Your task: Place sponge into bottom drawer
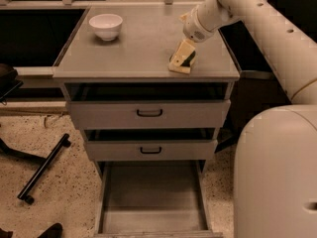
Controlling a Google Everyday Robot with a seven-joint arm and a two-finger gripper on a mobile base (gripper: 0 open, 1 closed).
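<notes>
My gripper point(181, 61) is at the right front of the cabinet top point(143, 43), pointing down onto the sponge point(187, 60). Its pale fingers point(174, 62) are open and straddle the sponge. The sponge's dark green part and yellow lower edge show around the near finger; it rests on the top. The bottom drawer point(151, 200) is pulled out towards me below the two shallower drawers, and its plain grey inside holds nothing.
A white bowl point(105, 26) stands at the back left of the cabinet top. The top drawer point(148, 113) and middle drawer point(150, 149) are slightly ajar. My white arm and body point(277, 172) fill the right side. A black chair leg point(42, 170) lies on the speckled floor, left.
</notes>
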